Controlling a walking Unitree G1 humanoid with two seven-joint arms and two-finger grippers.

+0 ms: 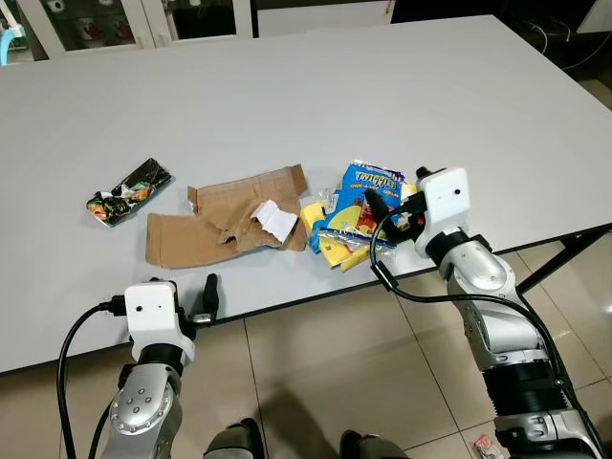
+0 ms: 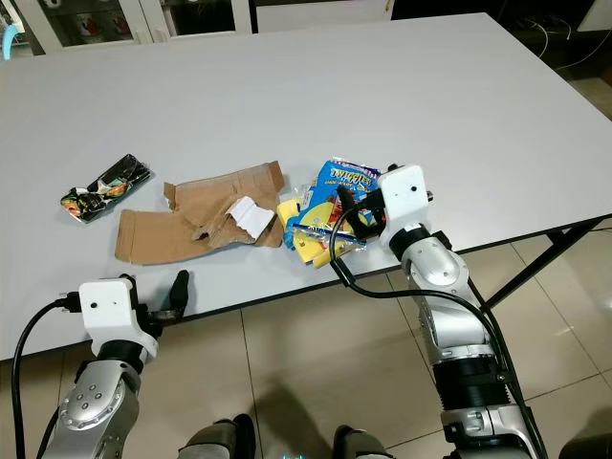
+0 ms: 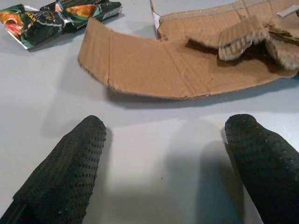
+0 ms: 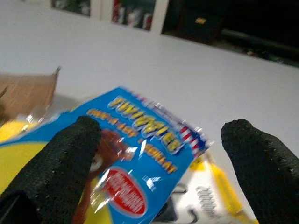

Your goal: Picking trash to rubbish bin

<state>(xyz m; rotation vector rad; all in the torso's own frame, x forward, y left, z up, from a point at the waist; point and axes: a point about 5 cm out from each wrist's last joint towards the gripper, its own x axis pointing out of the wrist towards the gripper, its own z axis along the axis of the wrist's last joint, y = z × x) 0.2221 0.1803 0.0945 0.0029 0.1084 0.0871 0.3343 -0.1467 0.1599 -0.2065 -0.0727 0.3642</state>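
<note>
A blue snack bag point(image 1: 366, 187) lies on the grey table point(image 1: 316, 86) near its front edge, on top of yellow wrappers point(image 1: 328, 245). My right gripper point(image 1: 389, 212) hovers open just over the bag, the left finger over it and the right finger to the right of it in the right wrist view point(image 4: 140, 154). Left of the bag lies torn brown cardboard point(image 1: 225, 228) with a white paper scrap point(image 1: 278, 221) on it. Further left is a dark green wrapper point(image 1: 128, 191). My left gripper point(image 1: 205, 297) rests open at the table's front edge, a short way before the cardboard point(image 3: 177, 65), with nothing between its fingers.
The table's front edge point(image 1: 316, 298) runs between my arms and the trash. Beige tiled floor point(image 1: 325, 382) lies below, with a small scrap of litter point(image 1: 487, 445) at the right. A black table leg point(image 1: 555, 260) stands at the right. Cabinets point(image 1: 143, 19) line the far side.
</note>
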